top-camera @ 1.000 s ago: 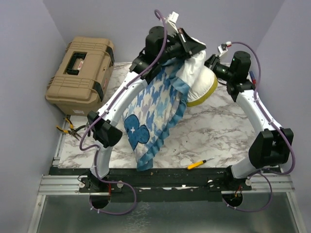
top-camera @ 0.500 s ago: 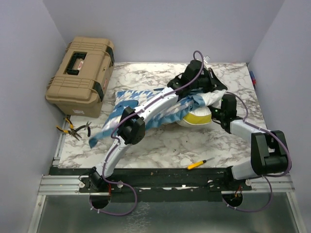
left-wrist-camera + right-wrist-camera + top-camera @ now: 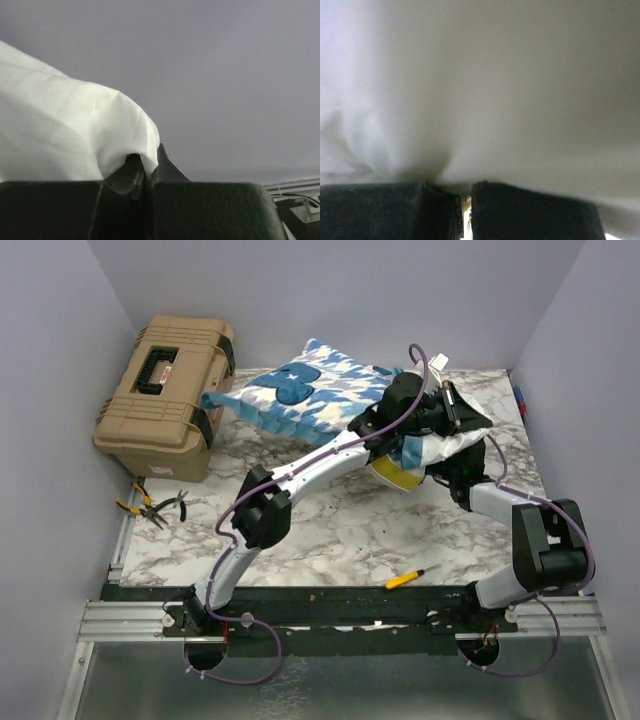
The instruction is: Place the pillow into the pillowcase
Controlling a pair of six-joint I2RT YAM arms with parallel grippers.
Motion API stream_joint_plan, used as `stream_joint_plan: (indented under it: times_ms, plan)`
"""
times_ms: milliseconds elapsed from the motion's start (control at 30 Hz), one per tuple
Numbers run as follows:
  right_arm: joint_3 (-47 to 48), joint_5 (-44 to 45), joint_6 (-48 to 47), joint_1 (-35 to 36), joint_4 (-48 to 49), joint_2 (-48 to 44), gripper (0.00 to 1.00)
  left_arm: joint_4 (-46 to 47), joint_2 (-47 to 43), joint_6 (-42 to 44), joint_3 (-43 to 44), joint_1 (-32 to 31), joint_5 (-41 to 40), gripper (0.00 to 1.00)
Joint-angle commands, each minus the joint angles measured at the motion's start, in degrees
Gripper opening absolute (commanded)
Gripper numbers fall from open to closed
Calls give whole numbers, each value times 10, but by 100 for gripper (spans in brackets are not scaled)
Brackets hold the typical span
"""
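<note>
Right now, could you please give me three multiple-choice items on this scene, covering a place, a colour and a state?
1. Where does the tan toolbox stand? A far left corner; B near right edge; C between the arm bases.
2. What colour is the screwdriver handle? A red; B yellow; C green.
3. How is the left gripper? A wide open; B shut on the pillowcase; C shut on nothing.
Answers: 1 A, it sits against the left wall at the back; 2 B, plainly yellow from above; 3 B, its wrist view shows white fabric pinched.
</note>
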Motion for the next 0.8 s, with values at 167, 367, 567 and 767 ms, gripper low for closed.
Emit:
stream_joint_plan:
  times_ms: [167,367,567,767]
  plan:
    - [10,29,-57,-38,-72,-82,0,-124,-209,203,-247,-52,-71,0]
    - [5,6,-79,-58,-84,-92,0,-176,-265,286,-355,-51,-99,0]
    - [23,-28,-124,-58,-100,-65,0,-240,-291,323,-342,-50,-127,55]
    - [31,-38,-162,-58,-134,-55,0,-288,-369,336,-357,-23,-251,72]
